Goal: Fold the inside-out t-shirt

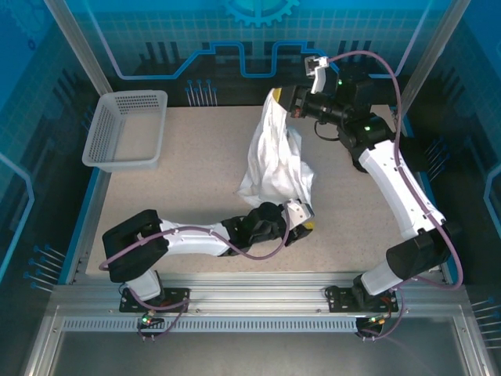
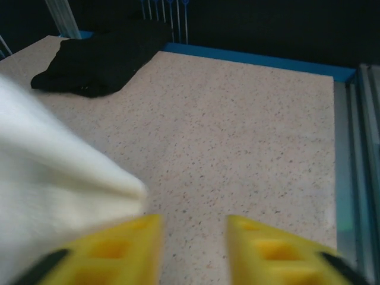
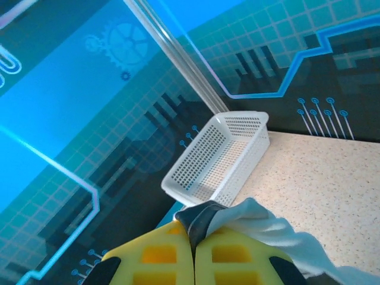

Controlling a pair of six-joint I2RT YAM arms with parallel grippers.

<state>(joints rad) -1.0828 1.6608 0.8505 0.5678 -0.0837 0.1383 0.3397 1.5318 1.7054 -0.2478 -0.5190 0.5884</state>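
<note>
The left gripper (image 2: pixel 193 231), yellow fingers parted with bare table (image 2: pixel 237 136) showing between them, sits low just beside the lower folds of the white t-shirt (image 1: pixel 274 157). At the far side, the right gripper (image 3: pixel 193 246) is clamped on the garment's top edge, holding it aloft so it drapes to the surface. A white basket (image 1: pixel 125 129) stands far left. A black garment (image 2: pixel 101 59) lies near the table's edge.
</note>
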